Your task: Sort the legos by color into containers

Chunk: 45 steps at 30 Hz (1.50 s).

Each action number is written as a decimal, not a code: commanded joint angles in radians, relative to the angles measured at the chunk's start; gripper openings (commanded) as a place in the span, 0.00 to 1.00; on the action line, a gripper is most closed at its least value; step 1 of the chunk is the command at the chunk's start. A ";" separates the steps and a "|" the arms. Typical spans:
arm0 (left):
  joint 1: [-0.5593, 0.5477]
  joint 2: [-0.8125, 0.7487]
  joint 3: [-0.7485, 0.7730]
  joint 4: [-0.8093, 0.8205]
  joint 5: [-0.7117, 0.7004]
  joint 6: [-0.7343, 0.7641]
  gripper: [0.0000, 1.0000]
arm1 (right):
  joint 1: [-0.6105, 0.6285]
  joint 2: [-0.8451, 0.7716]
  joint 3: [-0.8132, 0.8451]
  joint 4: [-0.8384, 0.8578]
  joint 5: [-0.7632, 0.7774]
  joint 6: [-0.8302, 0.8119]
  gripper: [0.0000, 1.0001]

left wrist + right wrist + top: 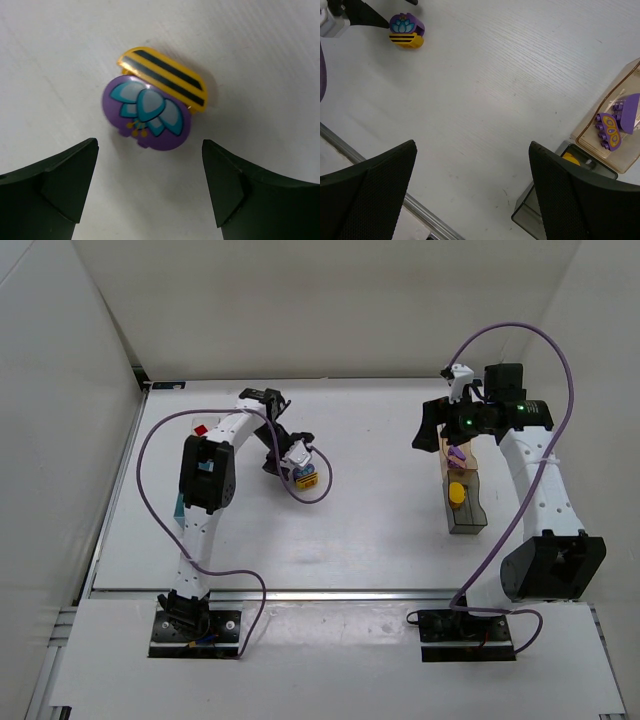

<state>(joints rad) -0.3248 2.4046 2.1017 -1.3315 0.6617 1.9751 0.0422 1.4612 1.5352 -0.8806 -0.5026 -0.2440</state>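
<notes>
The left wrist view shows the flower print on the purple-yellow stack (150, 107), just ahead of the wide-open left gripper (149, 160). The right gripper (472, 150), wide and empty, views purple bricks (615, 125) in the tan box (587, 137).

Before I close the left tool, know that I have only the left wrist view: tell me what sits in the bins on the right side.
Observer: The tan container holds purple legos.
Operator: Give me the bin next to it.
Observer: The dark smoky container, just on its near side, holds one yellow lego.
Operator: Report the right tool.
Observer: The right tool is open and empty, above the table beside those two containers.
</notes>
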 commanded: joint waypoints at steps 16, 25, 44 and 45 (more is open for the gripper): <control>-0.063 -0.071 -0.069 -0.311 0.064 0.607 0.98 | -0.010 -0.021 -0.021 0.045 -0.004 0.015 0.96; -0.095 -0.067 -0.049 -0.310 0.082 0.585 0.97 | -0.010 -0.033 -0.033 0.046 -0.001 0.011 0.97; -0.089 -0.260 -0.322 0.347 0.156 -0.543 0.91 | -0.022 -0.029 -0.049 0.069 -0.042 0.031 0.97; -0.088 -0.266 -0.333 0.376 0.148 -0.580 0.92 | -0.022 -0.025 -0.047 0.071 -0.043 0.034 0.97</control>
<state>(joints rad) -0.4206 2.2295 1.8015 -1.1255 0.7788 1.6218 0.0254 1.4517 1.4876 -0.8417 -0.5194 -0.2237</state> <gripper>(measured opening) 0.915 0.967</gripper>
